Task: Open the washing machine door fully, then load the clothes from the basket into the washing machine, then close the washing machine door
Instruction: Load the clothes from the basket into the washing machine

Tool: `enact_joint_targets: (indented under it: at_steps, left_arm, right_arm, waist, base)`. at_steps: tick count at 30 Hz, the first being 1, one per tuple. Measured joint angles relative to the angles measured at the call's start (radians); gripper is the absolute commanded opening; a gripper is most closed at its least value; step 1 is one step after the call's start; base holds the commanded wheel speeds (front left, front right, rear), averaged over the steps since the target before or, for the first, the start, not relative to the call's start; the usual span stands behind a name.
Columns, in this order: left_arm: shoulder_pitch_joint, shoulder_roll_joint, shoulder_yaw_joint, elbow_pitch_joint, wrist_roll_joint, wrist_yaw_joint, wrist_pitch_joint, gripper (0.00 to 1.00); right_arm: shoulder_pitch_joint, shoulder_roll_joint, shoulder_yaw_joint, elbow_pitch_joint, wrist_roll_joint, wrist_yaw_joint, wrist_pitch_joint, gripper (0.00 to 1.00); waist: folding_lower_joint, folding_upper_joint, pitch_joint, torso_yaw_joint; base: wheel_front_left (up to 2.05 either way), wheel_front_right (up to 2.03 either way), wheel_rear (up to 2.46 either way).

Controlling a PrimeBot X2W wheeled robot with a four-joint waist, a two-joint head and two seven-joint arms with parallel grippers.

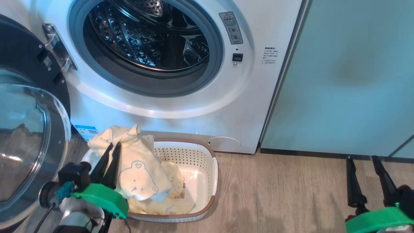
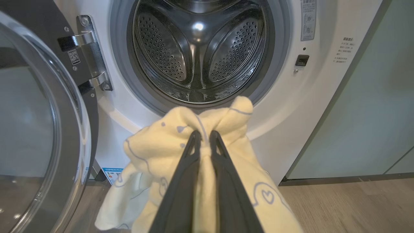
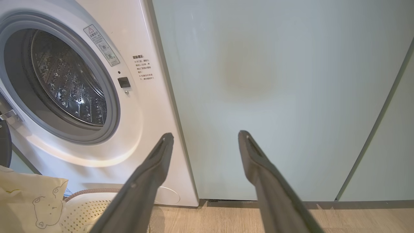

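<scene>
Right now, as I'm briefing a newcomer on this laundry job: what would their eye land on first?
The washing machine stands with its steel drum gaping at the top of the head view, its door swung wide at the left. Below, the left gripper is shut on a pale yellow garment hanging over the cream basket. The right gripper is open at the lower right, before the green cabinet.

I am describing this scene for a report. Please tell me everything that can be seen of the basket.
The basket is small, cream and rectangular, plastic by its look, with perforated walls, a brown rim and a white side handle. It stands upright on the wooden floor before the washing machine. Pale yellow clothes lie in its left part; its bottom shows at the right.
</scene>
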Motion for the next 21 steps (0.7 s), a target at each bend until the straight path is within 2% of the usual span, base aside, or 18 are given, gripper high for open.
enact_joint_targets:
  at_steps: [21]
  left_arm:
    - [-0.004,0.001,-0.008,0.007,-0.011,0.008,0.0,0.0]
  right_arm:
    - [-0.001,0.0,0.009,-0.011,0.0,0.0,0.0,1.0]
  waist:
    - [0.0002,0.0,0.026,-0.018]
  base:
    - [0.0,0.0,0.0]
